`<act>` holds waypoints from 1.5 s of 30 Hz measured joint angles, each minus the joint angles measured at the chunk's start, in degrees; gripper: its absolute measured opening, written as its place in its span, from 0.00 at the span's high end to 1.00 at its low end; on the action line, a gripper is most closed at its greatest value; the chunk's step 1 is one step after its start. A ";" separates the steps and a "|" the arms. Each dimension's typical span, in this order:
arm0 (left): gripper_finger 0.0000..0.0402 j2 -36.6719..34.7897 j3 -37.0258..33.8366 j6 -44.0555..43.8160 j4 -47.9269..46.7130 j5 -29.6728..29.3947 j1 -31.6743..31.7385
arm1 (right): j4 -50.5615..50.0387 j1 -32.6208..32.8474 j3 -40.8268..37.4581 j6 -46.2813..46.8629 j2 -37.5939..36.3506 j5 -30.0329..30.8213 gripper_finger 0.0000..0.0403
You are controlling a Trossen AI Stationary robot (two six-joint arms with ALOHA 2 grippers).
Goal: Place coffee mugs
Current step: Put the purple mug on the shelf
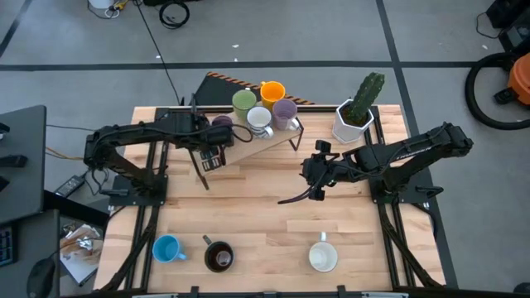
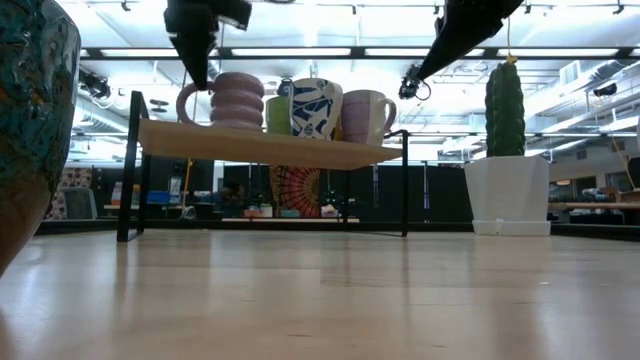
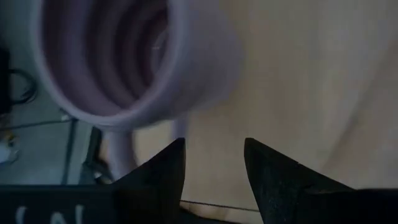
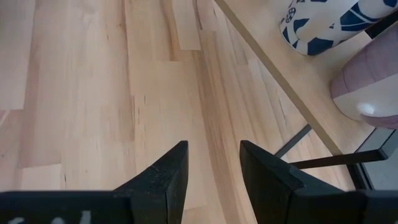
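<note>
Pale wooden planks make up the table (image 1: 273,240), with a low black-legged shelf (image 1: 273,142) at its far edge and a cactus in a white pot (image 1: 354,120) beside it. Five mugs already sit on the shelf: a green mug (image 1: 243,103), an orange mug (image 1: 272,90), a white patterned mug (image 1: 259,119), a lilac mug (image 1: 285,110), and a ribbed lilac mug (image 1: 221,124) at the left end. The left gripper (image 1: 210,159) hangs just over that ribbed mug, its jaws open and empty, the cup apparently set down. The right gripper (image 1: 319,175) hovers above bare table in front of the shelf's right end, jaws also open and holding nothing. Along the near edge three remain to be placed: a blue mug (image 1: 168,248), a dark brown mug (image 1: 219,256) and a plain white mug (image 1: 323,256). By that count the job looks a little over halfway done.
</note>
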 joint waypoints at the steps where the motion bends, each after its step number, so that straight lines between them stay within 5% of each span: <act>1: 0.57 -0.49 0.14 0.09 -0.16 1.22 -0.17 | 0.02 0.00 0.00 -0.01 0.00 0.02 0.63; 6: 0.57 -3.64 2.25 1.51 2.11 6.66 -0.66 | 0.40 0.00 0.00 -0.26 0.00 0.02 0.63; 16: 0.57 -5.42 2.68 -1.70 18.60 4.90 2.26 | 1.59 -0.02 0.02 -0.71 0.02 -0.02 0.63; 40: 0.58 3.58 2.62 -5.33 18.35 9.97 10.20 | 2.04 -0.02 0.02 -1.53 0.02 -0.07 0.63; 45: 0.64 4.08 2.62 -3.98 17.61 11.14 10.44 | 2.04 -0.02 0.02 -1.53 0.00 -0.07 0.63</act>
